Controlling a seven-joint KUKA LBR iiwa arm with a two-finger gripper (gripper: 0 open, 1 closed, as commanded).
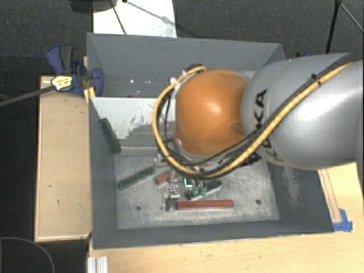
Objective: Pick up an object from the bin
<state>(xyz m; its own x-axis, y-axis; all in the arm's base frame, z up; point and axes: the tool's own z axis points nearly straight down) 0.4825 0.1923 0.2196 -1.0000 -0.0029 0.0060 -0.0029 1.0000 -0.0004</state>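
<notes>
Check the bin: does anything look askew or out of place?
One dark green bar seems propped aslant against the bin's left wall, while the second green bar and the reddish-brown bar lie flat on the floor. Nothing looks spilled or damaged.

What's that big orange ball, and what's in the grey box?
The round orange cover sits on the wrist of a big silver robot arm, reaching in from the right. The camera looks down from above. The grey metal bin holds small loose things. Under the cover hangs the robot's claw, low over the bin's middle. Beside it lie a long reddish-brown stick, a small silvery piece and a short reddish bit. One dark green bar lies further left; another dark green block leans by the left wall. Whether the claw holds anything is hidden.
</notes>
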